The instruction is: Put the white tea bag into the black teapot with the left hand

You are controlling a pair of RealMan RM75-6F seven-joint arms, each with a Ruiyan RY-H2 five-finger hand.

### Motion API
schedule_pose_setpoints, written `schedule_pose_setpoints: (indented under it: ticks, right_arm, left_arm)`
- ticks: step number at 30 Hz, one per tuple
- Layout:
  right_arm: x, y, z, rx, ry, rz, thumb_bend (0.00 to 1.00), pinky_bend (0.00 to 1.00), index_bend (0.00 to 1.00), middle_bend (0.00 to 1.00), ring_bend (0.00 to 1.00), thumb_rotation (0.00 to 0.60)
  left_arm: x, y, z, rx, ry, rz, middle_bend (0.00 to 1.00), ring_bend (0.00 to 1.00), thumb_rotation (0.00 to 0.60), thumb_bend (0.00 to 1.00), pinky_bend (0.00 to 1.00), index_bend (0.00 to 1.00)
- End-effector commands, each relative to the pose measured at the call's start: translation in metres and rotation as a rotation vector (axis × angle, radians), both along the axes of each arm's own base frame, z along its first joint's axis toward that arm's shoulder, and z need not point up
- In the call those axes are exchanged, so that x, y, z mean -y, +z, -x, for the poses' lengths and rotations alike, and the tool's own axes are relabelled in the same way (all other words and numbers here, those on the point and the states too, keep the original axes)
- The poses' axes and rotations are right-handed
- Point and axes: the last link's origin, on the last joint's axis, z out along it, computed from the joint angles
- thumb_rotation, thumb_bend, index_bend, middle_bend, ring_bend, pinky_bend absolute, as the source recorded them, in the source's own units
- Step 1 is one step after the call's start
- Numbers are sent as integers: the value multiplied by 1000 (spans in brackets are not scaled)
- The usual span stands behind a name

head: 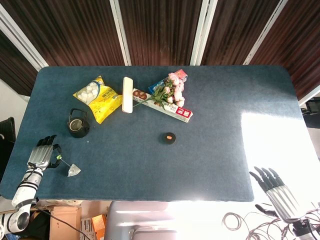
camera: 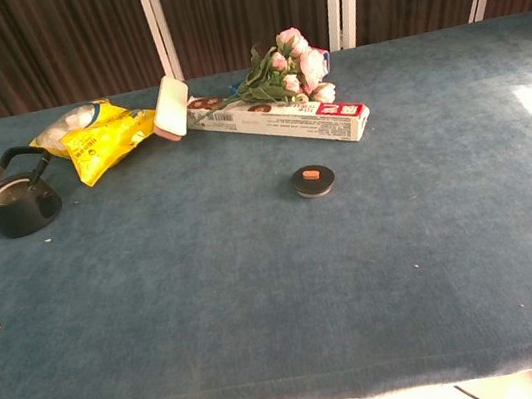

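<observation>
Two views show a blue table (head: 200,165) from above and from chest height. At the lower left of the head view, the left hand (head: 44,153) rests on the cloth near the table's edge, fingers curled downward. A thin string runs from its fingertips to the white tea bag (head: 74,171), which lies on the cloth just to the hand's right. The hand seems to pinch the string's end, probably so the bag can be lifted and lowered by it, but the contact is too small to confirm. The black teapot (head: 78,124) stands above the hand, near it, its lid off and its handle raised, leaving the mouth open to receive the bag. What may be the lid (head: 169,137), a small black disc with an orange knob, rests near the table's middle.

At the lower right, the right hand (head: 274,187) hangs off the table with fingers spread, holding nothing, partly washed out by glare. The chest view shows neither hand, and the tea bag is cut off at its left edge.
</observation>
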Motion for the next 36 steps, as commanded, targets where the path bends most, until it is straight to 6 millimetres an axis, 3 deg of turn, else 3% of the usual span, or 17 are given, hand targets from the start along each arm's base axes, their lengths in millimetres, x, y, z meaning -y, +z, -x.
schedule_pose_setpoints:
  ticks: [1,36]
  right_arm:
    - [0,1,0,2,0,3,113,0,0,0,0,600]
    - [1,1,1,-3,-8,8,113,0,0,0,0,600]
  left_arm:
    - [0,-1,0,1,2,2,47,0,600,331,86,491]
    - [-7,-9,11,-20,62,43,50,0,600,356,86,538]
